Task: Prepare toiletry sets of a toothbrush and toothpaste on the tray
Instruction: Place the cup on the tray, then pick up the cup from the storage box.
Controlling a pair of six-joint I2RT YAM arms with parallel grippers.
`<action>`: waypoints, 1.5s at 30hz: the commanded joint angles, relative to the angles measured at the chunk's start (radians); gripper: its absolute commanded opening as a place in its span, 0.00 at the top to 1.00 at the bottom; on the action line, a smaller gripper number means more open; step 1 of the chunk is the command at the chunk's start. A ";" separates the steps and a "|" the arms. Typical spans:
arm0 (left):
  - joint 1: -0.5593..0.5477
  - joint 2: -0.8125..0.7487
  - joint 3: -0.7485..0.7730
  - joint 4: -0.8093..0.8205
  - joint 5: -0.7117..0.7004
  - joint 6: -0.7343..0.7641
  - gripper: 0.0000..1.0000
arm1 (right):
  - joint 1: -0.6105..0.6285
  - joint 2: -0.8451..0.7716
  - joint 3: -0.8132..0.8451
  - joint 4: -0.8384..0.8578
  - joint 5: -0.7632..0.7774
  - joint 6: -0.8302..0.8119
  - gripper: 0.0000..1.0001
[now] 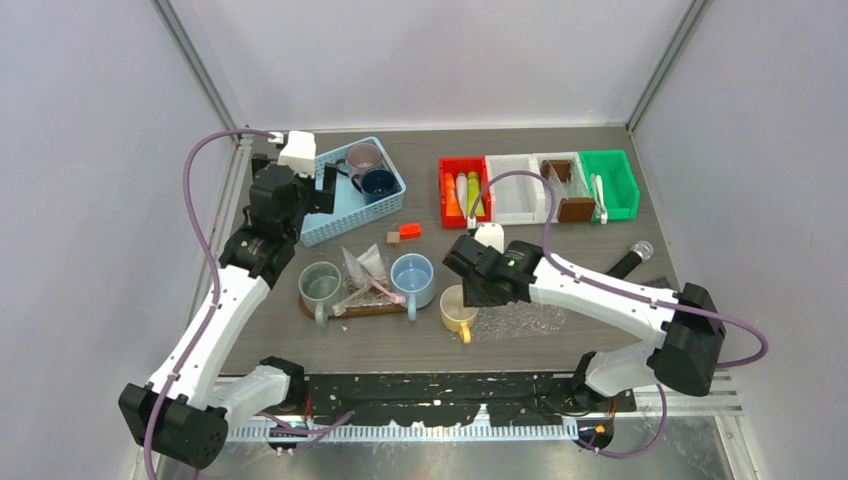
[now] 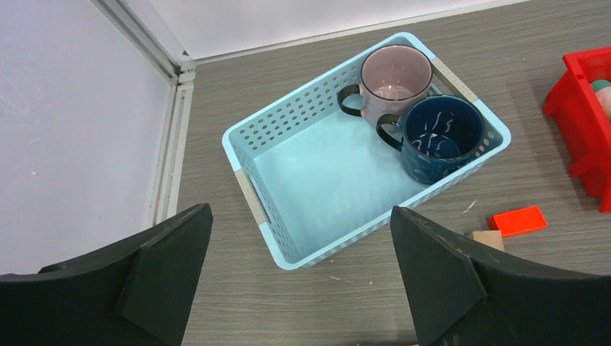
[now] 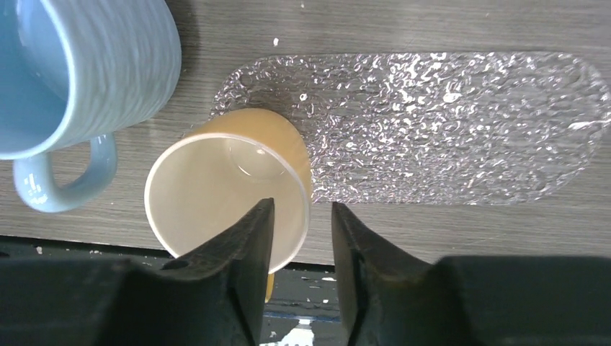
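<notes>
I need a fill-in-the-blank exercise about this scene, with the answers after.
The blue basket holds ___ mugs, the navy mug and the mauve mug. The yellow mug sits at the clear tray's ___ end. The left tool, jaws wide ___, faces the basket. The right tool has one finger ___ the yellow mug.
Missing words: two, left, open, inside.

A cream-yellow ceramic mug [image 3: 216, 194] stands upright at the end of a clear dimpled plastic tray [image 3: 447, 130]. A grey-green mug [image 1: 320, 283] and a light blue mug [image 1: 412, 277] stand on a brown tray [image 1: 365, 311], with a thin pink toothbrush [image 1: 378, 291] lying between them. A mauve mug [image 2: 395, 72] and a navy mug [image 2: 439, 133] sit in a blue basket [image 2: 288, 115]. Toothpaste tubes [image 1: 467, 192] lie in a red bin [image 1: 443, 185].
</notes>
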 commanded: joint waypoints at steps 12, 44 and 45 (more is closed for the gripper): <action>0.048 0.304 0.254 -0.127 0.182 -0.103 0.01 | 0.002 -0.267 0.053 0.066 0.366 -0.121 0.28; 0.054 1.166 0.928 -0.397 0.403 0.023 0.66 | -0.041 -0.334 -0.103 0.267 0.541 -0.282 0.18; 0.055 1.176 0.937 -0.401 0.404 0.025 0.67 | -0.042 -0.334 -0.104 0.267 0.540 -0.282 0.18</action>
